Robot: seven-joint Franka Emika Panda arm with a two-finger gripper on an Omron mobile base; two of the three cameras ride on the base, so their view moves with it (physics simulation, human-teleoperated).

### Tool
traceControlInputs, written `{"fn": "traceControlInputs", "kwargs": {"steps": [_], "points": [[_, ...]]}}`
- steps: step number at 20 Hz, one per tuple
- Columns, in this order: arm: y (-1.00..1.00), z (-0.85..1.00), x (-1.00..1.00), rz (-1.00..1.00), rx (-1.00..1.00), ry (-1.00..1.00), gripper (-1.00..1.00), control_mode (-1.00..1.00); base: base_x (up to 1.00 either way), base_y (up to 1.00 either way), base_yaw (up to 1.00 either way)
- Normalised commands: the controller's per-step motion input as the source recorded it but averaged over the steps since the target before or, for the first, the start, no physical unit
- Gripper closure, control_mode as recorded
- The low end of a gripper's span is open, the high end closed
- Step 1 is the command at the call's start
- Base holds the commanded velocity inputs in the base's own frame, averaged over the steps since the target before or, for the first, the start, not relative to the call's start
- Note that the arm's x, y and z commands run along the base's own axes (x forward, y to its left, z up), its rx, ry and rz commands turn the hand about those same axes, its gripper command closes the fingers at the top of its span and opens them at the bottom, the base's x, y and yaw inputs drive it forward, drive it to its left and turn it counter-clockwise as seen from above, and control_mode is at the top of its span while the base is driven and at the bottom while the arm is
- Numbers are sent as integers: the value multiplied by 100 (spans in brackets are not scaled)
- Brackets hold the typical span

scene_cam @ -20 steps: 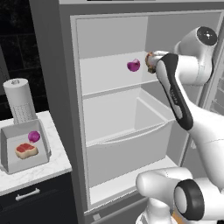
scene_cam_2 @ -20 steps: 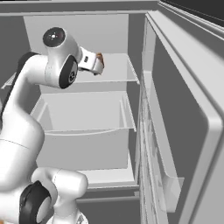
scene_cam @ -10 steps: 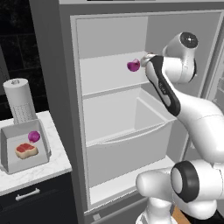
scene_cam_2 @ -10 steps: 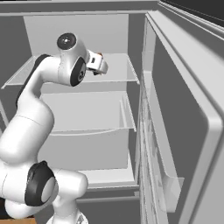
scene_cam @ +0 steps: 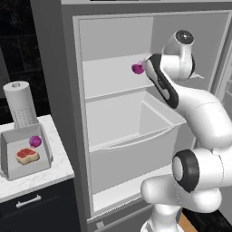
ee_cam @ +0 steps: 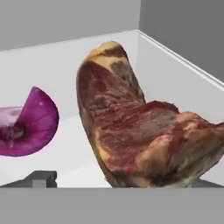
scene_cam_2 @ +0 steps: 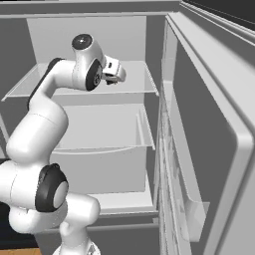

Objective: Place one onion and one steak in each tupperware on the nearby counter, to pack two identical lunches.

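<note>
On the fridge's upper shelf (ee_cam: 74, 153) a raw red steak (ee_cam: 140, 131) stands close in front of my gripper (ee_cam: 118, 180). It sits between the open fingers; the left fingertip (ee_cam: 43, 177) is apart from it. A cut purple onion (ee_cam: 26, 124) lies to its left on the same shelf. From the left base the onion (scene_cam: 137, 68) shows just beside my hand (scene_cam: 146, 67). On the counter (scene_cam: 43, 177) a grey tupperware (scene_cam: 8, 149) holds another steak (scene_cam: 27, 155) and another onion (scene_cam: 35, 141). From the right base my gripper (scene_cam_2: 118, 74) reaches over the shelf.
A paper-towel roll (scene_cam: 20, 105) stands behind the tupperware. Below the shelf is a wide fridge drawer (scene_cam: 131, 136). The open fridge door (scene_cam_2: 199, 149) with its door bins stands to my right. The shelf's side wall (ee_cam: 183, 65) is close on the steak's right.
The arm has reached its hand deeper over the upper shelf, toward the steak. The jaws have stayed open. The tupperware and its contents have not moved.
</note>
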Motion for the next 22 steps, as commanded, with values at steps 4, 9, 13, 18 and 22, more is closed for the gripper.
{"fn": "traceControlInputs", "kwargs": {"steps": [4, 9, 13, 18, 22], "points": [[-9, -4, 34, 1, -1, 18, -100, -100, 0, 0, 0], [-9, -27, 12, 0, 0, 0, -100, -100, 0, 0, 0], [-10, -9, -15, 2, 0, 0, -100, -100, 0, 0, 0], [-7, 9, -25, 4, 0, -3, -100, -100, 0, 0, 0], [4, 12, 6, 5, 0, -3, -100, -100, 0, 0, 0]]}}
